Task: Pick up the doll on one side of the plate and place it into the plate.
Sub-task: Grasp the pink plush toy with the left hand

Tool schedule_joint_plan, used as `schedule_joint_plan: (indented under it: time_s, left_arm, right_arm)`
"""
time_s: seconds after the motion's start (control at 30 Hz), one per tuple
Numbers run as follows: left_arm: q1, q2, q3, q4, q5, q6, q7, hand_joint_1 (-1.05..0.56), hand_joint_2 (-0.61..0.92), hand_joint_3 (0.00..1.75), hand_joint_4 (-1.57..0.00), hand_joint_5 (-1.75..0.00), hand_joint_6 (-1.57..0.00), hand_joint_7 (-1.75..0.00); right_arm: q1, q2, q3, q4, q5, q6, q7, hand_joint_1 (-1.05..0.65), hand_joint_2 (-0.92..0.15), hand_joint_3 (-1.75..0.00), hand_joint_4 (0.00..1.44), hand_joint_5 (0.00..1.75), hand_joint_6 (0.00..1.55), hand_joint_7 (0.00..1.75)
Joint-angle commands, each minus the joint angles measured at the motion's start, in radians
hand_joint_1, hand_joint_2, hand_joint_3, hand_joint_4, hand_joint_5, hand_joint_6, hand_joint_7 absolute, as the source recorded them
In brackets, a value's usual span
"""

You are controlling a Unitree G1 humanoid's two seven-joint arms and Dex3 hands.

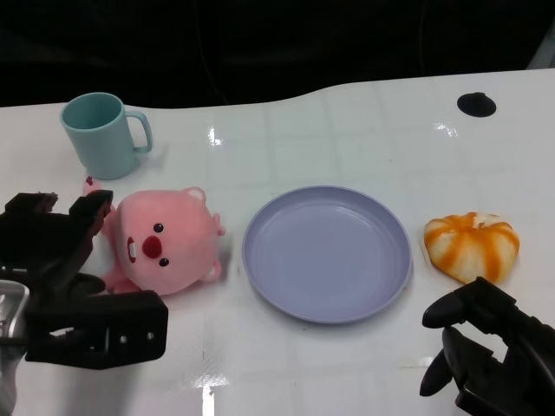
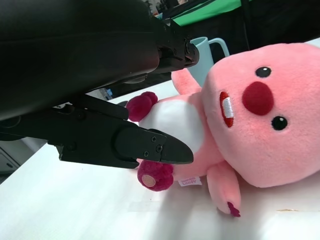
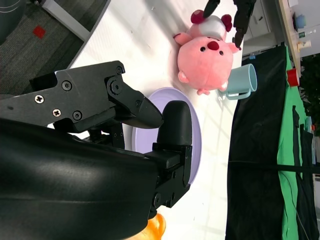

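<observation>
At the lower left of the head view, the black left hand (image 1: 65,277) is spread wide around the lying pink plush doll (image 1: 163,241), its fingers seemingly just short of contact. The round lavender plastic plate (image 1: 327,252) at frame centre holds nothing, with the doll just left of it. At lower right, the black right hand (image 1: 486,351) rests loosely parted, holding nothing, near the orange-striped bun toy (image 1: 472,245); the teal handled mug's (image 1: 102,134) inside is partly visible.

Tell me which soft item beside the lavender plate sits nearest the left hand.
The pink plush doll, lying right at the left hand; the orange-and-white striped bun toy lies to the right of the plate, near the right hand.
</observation>
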Motion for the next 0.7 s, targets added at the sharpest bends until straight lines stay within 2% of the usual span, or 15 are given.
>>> schedule_joint_plan:
  time_s: [0.03, 0.43, 0.7]
  left_arm:
    - [-0.035, 0.027, -0.012, 0.036, -0.01, 0.008, 0.022, -0.8, 0.9, 0.01, 0.0, -0.21, -0.06, 0.0]
    - [-0.117, 0.031, -0.075, 0.184, -0.051, -0.006, 0.019, -0.83, 0.9, 0.0, 0.0, -0.19, -0.06, 0.0]
    - [-0.158, 0.03, -0.125, 0.278, -0.065, -0.043, 0.068, -0.84, 0.91, 0.0, 0.0, -0.14, -0.07, -0.01]
  right_arm:
    - [0.003, -0.012, -0.007, -0.01, -0.001, -0.013, 0.001, -0.26, -0.92, -0.7, 0.46, 1.75, 0.31, 1.7]
    - [0.007, -0.013, -0.006, -0.024, -0.001, 0.001, -0.008, -0.26, -0.92, -0.7, 0.46, 1.75, 0.32, 1.7]
    - [0.006, -0.014, -0.003, -0.023, -0.005, -0.002, -0.008, -0.26, -0.92, -0.7, 0.46, 1.75, 0.32, 1.7]
